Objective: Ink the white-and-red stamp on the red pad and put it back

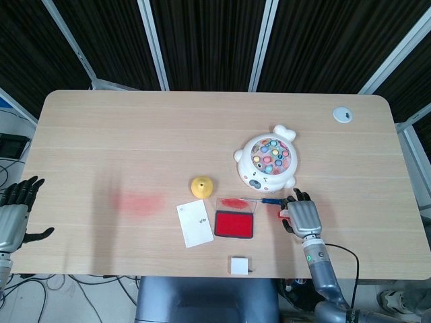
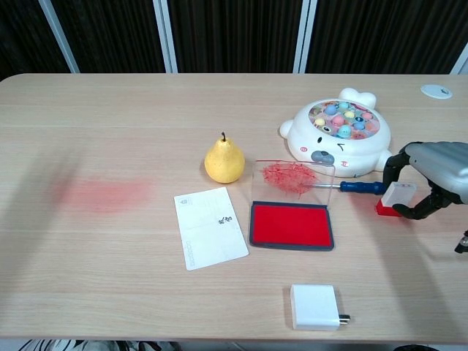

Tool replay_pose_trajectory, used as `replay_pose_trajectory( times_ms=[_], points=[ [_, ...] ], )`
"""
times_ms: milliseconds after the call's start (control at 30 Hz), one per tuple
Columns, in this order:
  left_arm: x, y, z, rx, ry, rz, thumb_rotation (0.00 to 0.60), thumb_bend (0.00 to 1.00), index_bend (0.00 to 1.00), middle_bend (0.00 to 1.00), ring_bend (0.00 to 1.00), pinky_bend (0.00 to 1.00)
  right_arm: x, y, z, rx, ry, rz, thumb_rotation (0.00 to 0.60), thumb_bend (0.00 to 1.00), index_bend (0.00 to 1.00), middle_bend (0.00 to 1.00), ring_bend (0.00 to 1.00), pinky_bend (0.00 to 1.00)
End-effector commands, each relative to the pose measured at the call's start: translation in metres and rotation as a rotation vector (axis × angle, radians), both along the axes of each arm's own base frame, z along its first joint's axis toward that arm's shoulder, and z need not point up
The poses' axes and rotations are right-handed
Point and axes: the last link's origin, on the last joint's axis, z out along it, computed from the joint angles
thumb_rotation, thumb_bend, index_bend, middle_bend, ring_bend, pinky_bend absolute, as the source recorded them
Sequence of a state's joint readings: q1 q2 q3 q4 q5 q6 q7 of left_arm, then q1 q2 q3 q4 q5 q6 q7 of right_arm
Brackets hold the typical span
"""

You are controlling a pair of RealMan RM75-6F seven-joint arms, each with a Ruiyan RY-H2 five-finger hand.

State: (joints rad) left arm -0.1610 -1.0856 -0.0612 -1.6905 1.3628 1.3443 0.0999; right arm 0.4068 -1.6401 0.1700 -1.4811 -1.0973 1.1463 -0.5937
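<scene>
Stamp comes first: it is small, white on top and red at the bottom, and it sits on the table to the right of the red pad. The right hand is over it, with fingers curled down on both sides of it. The stamp's base looks to be on the wood, and the pictures do not show for sure if the fingers are squeezing it, so its grip cannot be told. In the head view the same hand covers most of the stamp.

Nearest of all, in front of the pad, lies a white plug. The pad is open, and its clear lid stands up at the back with red smears on it. Just left of the pad lies a white card with small dark marks. Behind the card, to the back left of the pad, stands a yellow pear. A screwdriver with a blue handle lies behind the pad on the right, close to the stamp. Further back is a white toy with many coloured bits on top. Far left of the pad there is a pink stain on the wood. Far back right of the pad sits a round cap.

The left hand is seen only in the head view, far left of the pad, over the table's edge, loose and holding nothing.
</scene>
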Motion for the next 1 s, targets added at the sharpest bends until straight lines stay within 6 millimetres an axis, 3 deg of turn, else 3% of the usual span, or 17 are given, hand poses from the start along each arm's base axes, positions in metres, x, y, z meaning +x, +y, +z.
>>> replay_pose_trajectory(
  times_ms=[33, 1000],
  points=[
    [-0.0001, -0.0002, -0.0001, -0.001, 0.0, 0.001, 0.6, 0.0, 0.0, 0.0, 0.0, 0.0, -0.0006, -0.0002, 0.0, -0.001, 0.001, -0.002, 0.6, 0.41, 0.46, 0.38, 0.13, 0.18],
    [0.0003, -0.0008, -0.0002, -0.005, -0.004, 0.005, 0.6, 0.0, 0.0, 0.0, 0.0, 0.0, -0.0083, -0.0015, -0.0011, -0.004, 0.021, -0.049, 0.6, 0.43, 0.48, 0.38, 0.13, 0.18]
  ],
)
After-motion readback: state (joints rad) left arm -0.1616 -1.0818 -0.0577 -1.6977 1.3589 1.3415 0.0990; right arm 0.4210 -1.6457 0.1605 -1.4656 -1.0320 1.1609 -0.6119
